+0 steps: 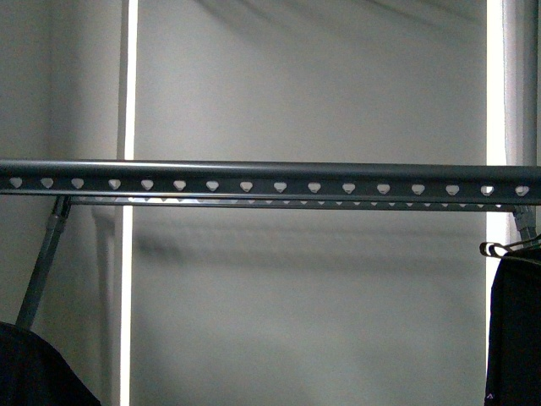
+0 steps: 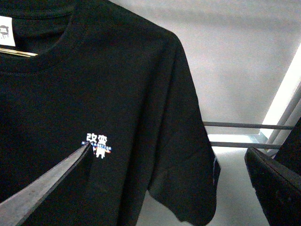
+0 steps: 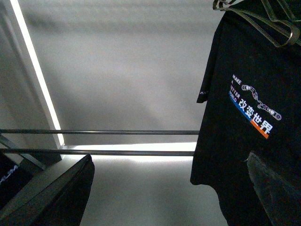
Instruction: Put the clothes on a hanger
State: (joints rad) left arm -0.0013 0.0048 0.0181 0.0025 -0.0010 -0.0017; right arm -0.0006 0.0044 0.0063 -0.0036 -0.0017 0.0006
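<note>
Black cotton fills the left wrist view: the black short-sleeved T-shirt with a small white print on the chest (image 2: 117, 94) hangs on a shiny brassy metal hanger (image 2: 19, 53), of which only a sliver shows inside the collar. In the front view its dark cloth sits low, beneath the left end of the rail, so it is not yet hung there. The left hand (image 2: 167, 148) faces the shirt front with its jaws spread wide and nothing between them. One tip lies at the print; I cannot tell whether it touches.

The long dark-grey metal rail with a row of heart-shaped holes (image 1: 270, 173) spans the whole front view, bare along its length.

Beneath the right end of the rail hangs another dark garment (image 1: 516, 338) on a wire clip hanger (image 1: 507, 248). The right hand (image 3: 169, 157) is also wide open and empty, facing that garment.

The likely trouble is that a hand closing on loose cloth rather than on the brassy hanger would drag the shirt off it. A lift that carries the hook short of the rail, or toward its right end, would miss the rail or snag the wire hanger.
</note>
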